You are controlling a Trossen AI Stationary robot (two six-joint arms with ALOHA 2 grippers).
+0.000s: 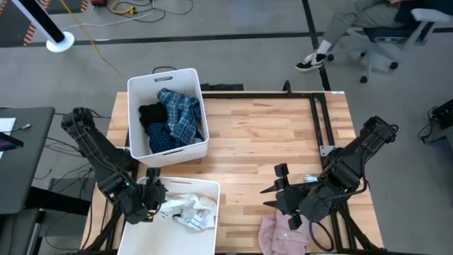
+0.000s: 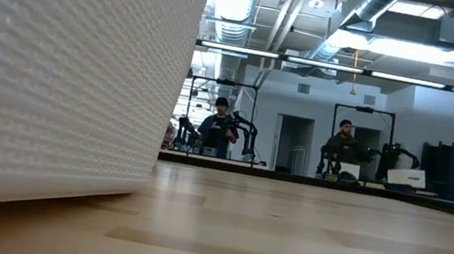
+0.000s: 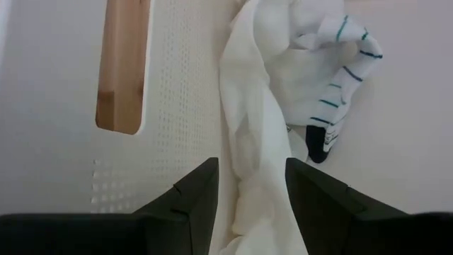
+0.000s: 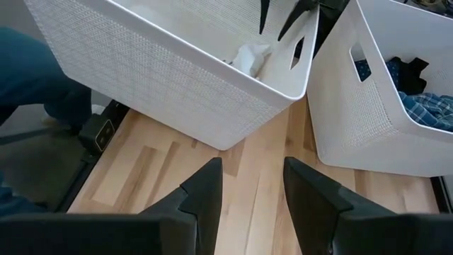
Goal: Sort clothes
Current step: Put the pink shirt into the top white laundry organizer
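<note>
Below the parted, empty left gripper (image 3: 251, 191) fingers inside the near bin (image 1: 141, 237): a limp, light white cloth (image 3: 248, 127), likely best held mid-fold; right gripper (image 4: 251, 188) spread, empty.

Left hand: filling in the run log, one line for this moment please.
left hand: empty, part open, over white cloth in near bin | right hand: empty, open | pink shirt: on table

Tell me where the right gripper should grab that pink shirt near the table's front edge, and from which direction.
Probably straight from above, pinching a raised fold in the middle of the pink shirt. It lies crumpled at the table edge, so a bunched ridge should give the open right gripper something to close on, not a flat edge.
</note>
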